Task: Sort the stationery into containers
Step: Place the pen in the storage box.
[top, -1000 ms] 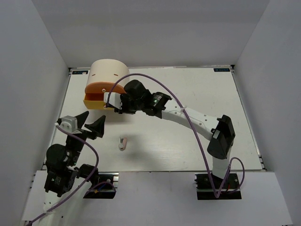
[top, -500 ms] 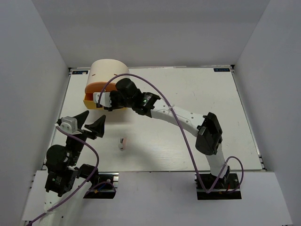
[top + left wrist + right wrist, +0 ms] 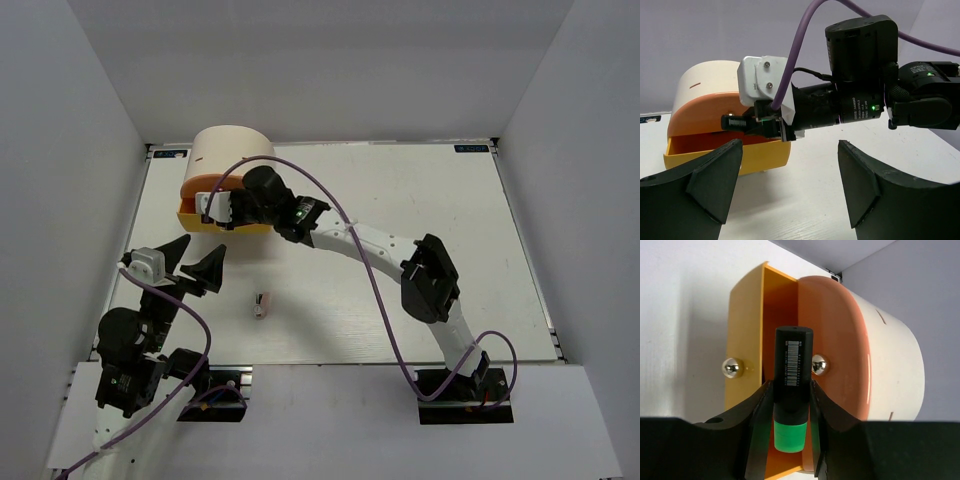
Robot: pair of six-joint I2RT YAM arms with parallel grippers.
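Note:
My right gripper (image 3: 790,407) is shut on a black highlighter with a green cap (image 3: 791,370) and holds it over the pulled-out yellow drawer (image 3: 744,325). The orange drawer (image 3: 837,335) above it sits in the cream cylindrical box (image 3: 897,365). From the top, the right gripper (image 3: 214,205) is at the drawers (image 3: 197,219) in front of the box (image 3: 232,150). A stubby white-pink piece (image 3: 262,303) lies on the table. My left gripper (image 3: 195,263) is open and empty, left of that piece. In its own view the left gripper (image 3: 790,185) faces the yellow drawer (image 3: 757,157) and the held highlighter (image 3: 740,122).
Each drawer has a small metal knob (image 3: 733,368). The right arm (image 3: 370,245) stretches diagonally over the table's middle. White walls enclose the table (image 3: 420,190) on three sides.
My right gripper has moved left with the highlighter, from the right part of the drawers to further left over the open yellow drawer. The left gripper and the white-pink piece have not moved.

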